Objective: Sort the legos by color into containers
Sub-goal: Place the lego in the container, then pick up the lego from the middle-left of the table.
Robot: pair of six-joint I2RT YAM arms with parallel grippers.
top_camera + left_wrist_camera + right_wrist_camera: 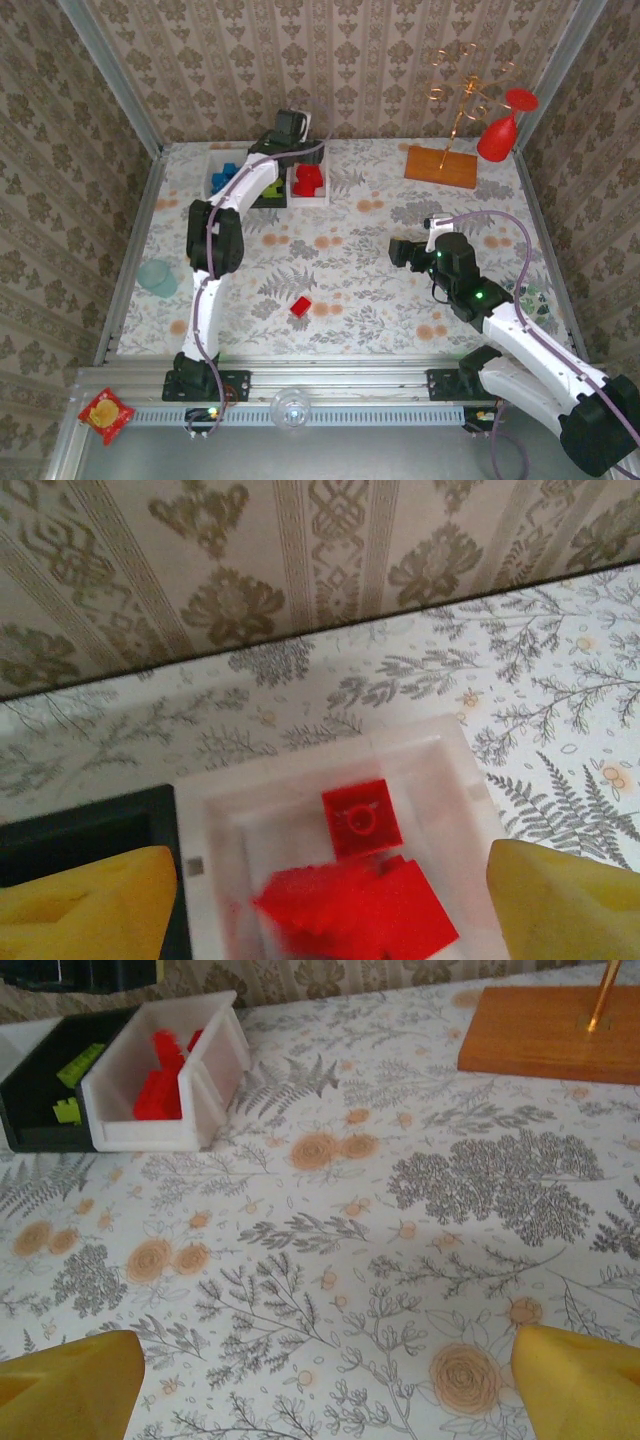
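Top external view: three containers stand in a row at 11 to 12 o'clock on the worktop (pixel 350 230). The left white bin (pixel 212 163) holds blue legos (pixel 228 178). The black bin (pixel 30 1132) holds lime green legos (pixel 80 1065). The right white bin (pixel 455 770) holds red legos (pixel 362 820).

The left arm (pixel 212 240) reaches up to this row, its wrist above the right white bin.

Left wrist view: the left jaws stand wide, with one yellow fingertip (pixel 80 900) over the black bin's edge and the other past the white bin's far wall. Nothing is between them. The red pile lies directly below.

Step in hand, as we judge it: depositing red into the right white bin. With the jaws empty, that drop looks done.

One loose red lego (pixel 300 306) lies flat near the worktop centre, toward 6 o'clock and well apart from the bins. We see no other stray brick, so the task seems close to its end.

Right wrist view: the right jaws are wide and empty, fingertips (pixel 65 1385) above bare cloth. From above, they hover at 2 o'clock of the loose lego.

Next move, our judgement: one arm descends on the loose lego, straddles its short sides, closes and carries it to the right white bin at 12 o'clock. If the left arm goes, it must first lift clear of the bin walls.
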